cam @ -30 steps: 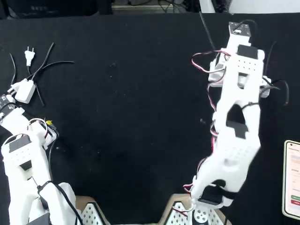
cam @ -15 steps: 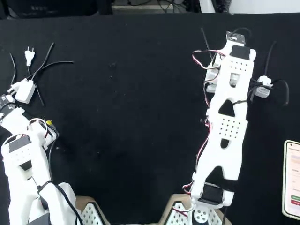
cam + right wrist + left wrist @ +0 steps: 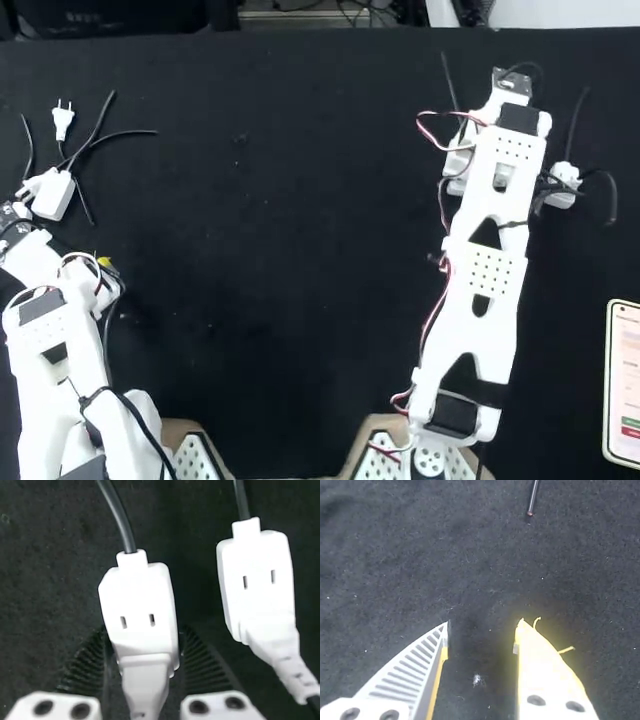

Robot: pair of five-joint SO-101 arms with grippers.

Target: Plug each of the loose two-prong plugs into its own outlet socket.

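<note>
The right gripper (image 3: 142,637) is closed on the sides of one socket (image 3: 136,595). The socket's long axis is in line with the gripper, and a second socket (image 3: 257,580) lies just beside. The plug (image 3: 62,118) lies far across the desk (image 3: 280,200), nearer to the left gripper (image 3: 480,630), which is open and empty.

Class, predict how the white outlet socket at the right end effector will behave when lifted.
The white outlet socket looks like moulded hard plastic, so it is probably rigid and light. Its smooth, rounded sides may slip under a loose grip. The black cord at its end would likely flex and drag, tugging it askew.
</note>
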